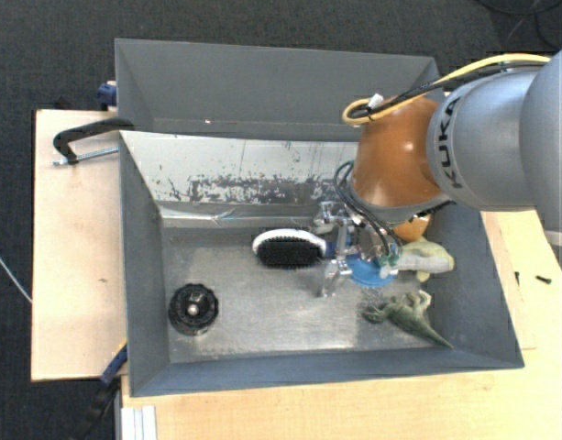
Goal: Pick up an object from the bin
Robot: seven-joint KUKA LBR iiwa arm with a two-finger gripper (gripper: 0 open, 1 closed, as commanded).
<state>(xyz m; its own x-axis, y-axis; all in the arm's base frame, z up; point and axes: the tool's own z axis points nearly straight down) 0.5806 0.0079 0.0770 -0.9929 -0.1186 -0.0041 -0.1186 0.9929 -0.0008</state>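
Fingers (334, 278): hanging down from the orange wrist cover (395, 159), low over the floor of the grey bin (262, 90); whether they are standing wide or narrow, I cannot tell, as the metal parts are overlapping from this angle.
Nearest thing: a black-bristled hairbrush with a white rim (287, 248), lying just beside the fingers on the view's left and a little toward the back wall.
Brush axis: running left to right, so its near end is pointing at the fingers; touching or just apart, I cannot tell.
Other side: a small blue round piece (368, 273) is sitting close against the fingers on the view's right, partly under the wrist.
Beyond the blue piece: a pale cream-green thing (429, 261) is lying farther right, its kind unclear.
Toward the front wall: a green toy dinosaur (407, 315) is lying right of and nearer the camera than the fingers, apart from them.
Far off: a black round cap (192, 307) is sitting well apart to the left, near the front corner.
Held: nothing is showing between the fingers.
Deciding relation: the fingers are standing in the gap between brush end and blue piece, so a grasp seems to be needing a small sideways shift to one or the other.
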